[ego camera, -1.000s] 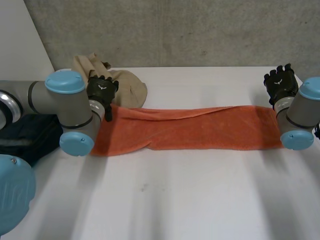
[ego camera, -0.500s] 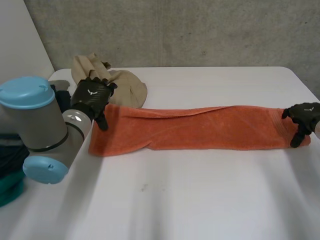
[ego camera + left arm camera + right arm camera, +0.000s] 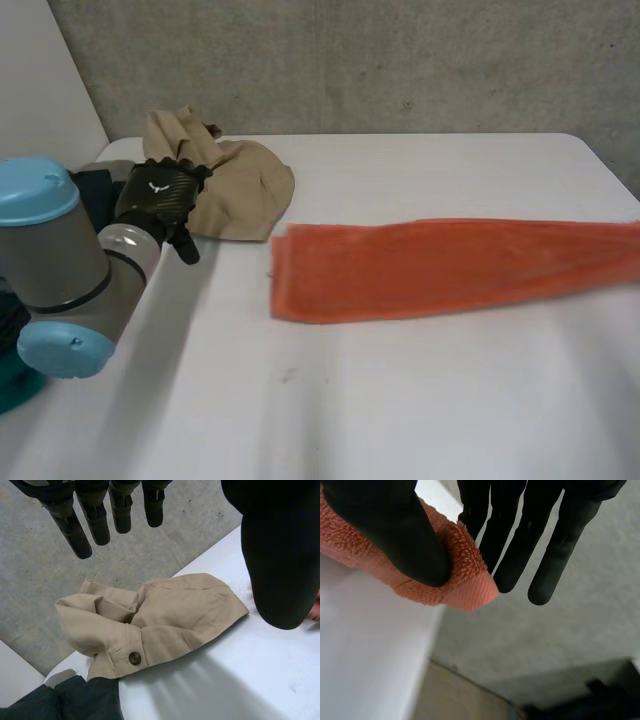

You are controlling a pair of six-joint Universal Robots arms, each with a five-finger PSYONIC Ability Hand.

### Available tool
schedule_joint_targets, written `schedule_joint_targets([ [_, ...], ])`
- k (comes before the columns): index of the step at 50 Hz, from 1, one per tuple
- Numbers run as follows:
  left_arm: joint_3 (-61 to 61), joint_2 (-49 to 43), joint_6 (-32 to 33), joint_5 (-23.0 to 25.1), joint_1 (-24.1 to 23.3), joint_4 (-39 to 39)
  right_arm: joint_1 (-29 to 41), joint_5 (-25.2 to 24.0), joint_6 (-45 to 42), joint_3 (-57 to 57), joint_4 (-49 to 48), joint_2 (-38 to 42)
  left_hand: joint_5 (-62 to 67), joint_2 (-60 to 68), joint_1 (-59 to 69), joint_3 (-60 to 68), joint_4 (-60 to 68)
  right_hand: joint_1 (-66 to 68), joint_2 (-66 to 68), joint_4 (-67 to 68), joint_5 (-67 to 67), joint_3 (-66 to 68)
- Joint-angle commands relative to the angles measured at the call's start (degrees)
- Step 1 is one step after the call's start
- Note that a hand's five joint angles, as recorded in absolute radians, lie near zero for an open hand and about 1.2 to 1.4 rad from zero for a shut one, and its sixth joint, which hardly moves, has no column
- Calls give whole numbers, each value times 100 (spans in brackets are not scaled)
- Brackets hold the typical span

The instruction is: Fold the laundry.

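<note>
Worktop: the white worktop (image 3: 400,400) carries the laundry across its middle and at its far-left corner.
Left arm: the grey left arm (image 3: 60,270) with light-blue caps comes in at the near left and reaches toward the far-left corner.
Orange towel: the orange towel (image 3: 440,268) stretches across the middle of the worktop as a long, narrow folded band. Its left end is squared off and well apart from the left hand. Its right end runs to the worktop's right edge.
Right hand: the right hand (image 3: 385,530) holds a corner of the orange towel's end. The thumb presses the terry cloth against a finger, and the other fingers (image 3: 560,545) stand straight beside it.
Left hand: the left hand (image 3: 160,195) is at the far left, at the near-left edge of the beige garment. It is wide, with the fingers straight and a little spread and the thumb well apart from them, closed on no cloth.
Beige garment: the beige garment (image 3: 240,185) lies in a crumpled heap at the far-left corner, beyond the left hand's fingertips. A band on it bears a brown button (image 3: 134,658).
Dark cloth: a dark cloth (image 3: 75,702) is bundled against the buttoned end of the beige garment, touching it.
Wall: a grey concrete wall (image 3: 350,60) stands behind the worktop.
</note>
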Motion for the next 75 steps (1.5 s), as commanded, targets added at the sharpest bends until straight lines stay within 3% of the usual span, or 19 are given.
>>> schedule_joint_targets([
  [1, -246, 140, -10, 125, 109, 19, 490, 351, -1056, -413, 6, 190, -275, -171, -84, -209, -153, 1672, 1284, 1150, 1463, 1213],
  [6, -343, 219, -54, 142, 91, 11, 1588, -149, -1012, 95, -767, -503, -275, -171, -84, -209, -153, 1672, 1284, 1150, 1463, 1213],
  [9, -413, 307, -98, 142, 74, 10, 2406, -843, -1065, 544, -1461, -864, -275, -171, -84, -209, -153, 1672, 1284, 1150, 1463, 1213],
  [12, -492, 412, -133, 151, 65, 19, 3273, -1562, -1074, 869, -1997, -856, -275, -171, -84, -209, -153, 1672, 1284, 1150, 1463, 1213],
  [16, -580, 509, -159, 160, 65, 19, 4145, -2048, -1240, 984, -2053, -524, -275, -171, -84, -209, -153, 1672, 1284, 1150, 1463, 1213],
  [26, -695, 535, -159, 230, 21, 19, 4957, -1751, -1821, 668, -1244, 199, -275, -171, -84, -209, -153, 1553, 1165, 1031, 1344, 1094],
  [29, -695, 527, -159, 239, 3, 19, 4887, -1724, -1532, 738, -1252, 111, -275, -171, -84, -209, -153, -1766, -2154, -2288, -1975, -2225],
  [30, -695, 518, -159, 239, -14, 19, 4791, -1707, -1148, 860, -1304, -20, -275, -171, -84, -209, -153, -3993, -4381, -4515, -4203, -4453],
  [35, -677, 509, -159, 257, -85, 63, 4290, -1549, 523, 1405, -1700, -705, -275, -171, -84, -209, -153, -5328, -5716, -5850, -5537, -5787],
  [40, -633, 474, -159, 239, -251, 107, 3552, -1285, 2341, 1809, -1570, -1497, -275, -171, -84, -209, -153, -5328, -5716, -5850, -5537, -5787],
  [43, -616, 448, -151, 230, -330, 125, 3331, -1232, 2696, 1881, -1227, -1515, -275, -171, -84, -209, -153, -5328, -5716, -5850, -5537, -5787],
  [53, -554, 272, -151, 213, -586, 177, 2522, -1232, 1169, 2030, 268, -822, -275, -171, -84, -209, -153, -4927, -5315, -5448, -5136, -5386],
  [55, -554, 263, -151, 195, -603, 169, 2478, -1206, 1027, 1995, 260, -725, -275, -171, -84, -209, -153, -3821, -4209, -4343, -4030, -4281],
  [57, -571, 263, -151, 169, -612, 169, 2417, -987, 1035, 1916, 163, -715, -275, -171, -84, -209, -153, 1012, 623, 490, 802, 552],
  [58, -572, 280, -151, 169, -612, 169, 2399, -864, 1097, 1899, 67, -742, -275, -171, -84, -209, -153, 1666, 1277, 1144, 1456, 1206],
  [63, -589, 394, -151, 169, -568, 169, 2801, -152, 1186, 1995, -1144, -1346, -275, -171, -84, -209, -153, 1672, 1284, 1150, 1463, 1213],
  [65, -598, 438, -151, 169, -551, 160, 3048, -194, 1071, 1969, -1331, -1523, -275, -171, -84, -209, -153, 1672, 1284, 1150, 1463, 1213],
  [70, -616, 544, -159, 160, -542, 160, 3900, -712, 799, 1714, -1296, -1428, -275, -171, -84, -209, -153, 1672, 1284, 1150, 1463, 1213],
  [75, -607, 571, -220, 160, -603, 151, 4893, -1695, 702, 1407, -1384, -823, -275, -171, -84, -209, -153, 1672, 1284, 1150, 1463, 1213],
])
